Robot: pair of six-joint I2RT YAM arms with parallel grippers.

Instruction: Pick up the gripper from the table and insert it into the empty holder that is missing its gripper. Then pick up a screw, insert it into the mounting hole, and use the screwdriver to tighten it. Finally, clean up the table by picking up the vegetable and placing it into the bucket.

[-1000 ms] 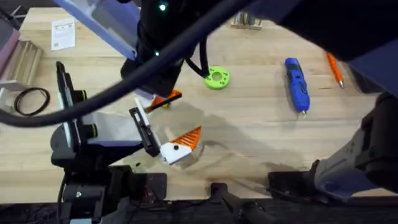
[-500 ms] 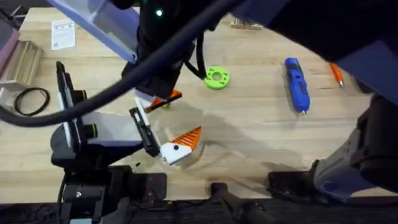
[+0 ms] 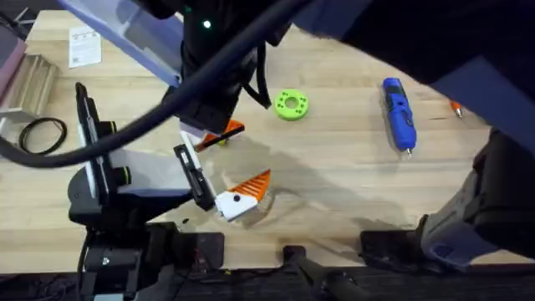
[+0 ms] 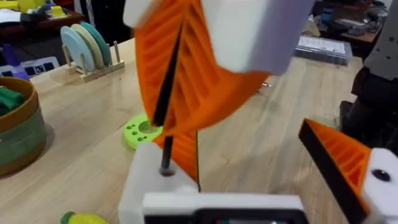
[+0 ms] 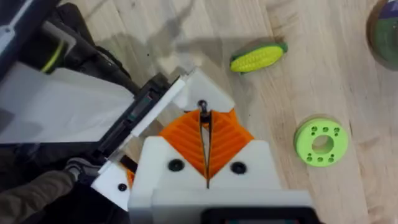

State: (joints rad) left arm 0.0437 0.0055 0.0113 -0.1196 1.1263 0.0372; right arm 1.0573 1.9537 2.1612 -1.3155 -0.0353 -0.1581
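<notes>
My right gripper (image 5: 203,134) is shut on a thin black screw (image 4: 166,112). It hangs over the left arm's white holder (image 4: 155,183), and the screw's tip meets a hole in the top of that holder. The orange gripper (image 4: 185,149) stands against the holder. My left gripper (image 3: 230,163) is open, and its other finger (image 4: 348,171) carries an orange pad. The yellow vegetable (image 5: 258,57) with a green end lies on the table close by. The blue screwdriver (image 3: 399,113) lies at the right. The bucket (image 4: 18,134) has something green inside.
A green round disc (image 3: 291,104) lies just beyond the grippers. A thin orange stick (image 3: 456,107) peeks out by the screwdriver. A rack of plates (image 4: 87,46) stands at the back. A black ring (image 3: 42,134) lies at the far left. The right arm (image 3: 351,25) crosses the view large and dark.
The right arm has drifted slightly left and now covers more of the orange stick. The left gripper and the table's things have not moved.
</notes>
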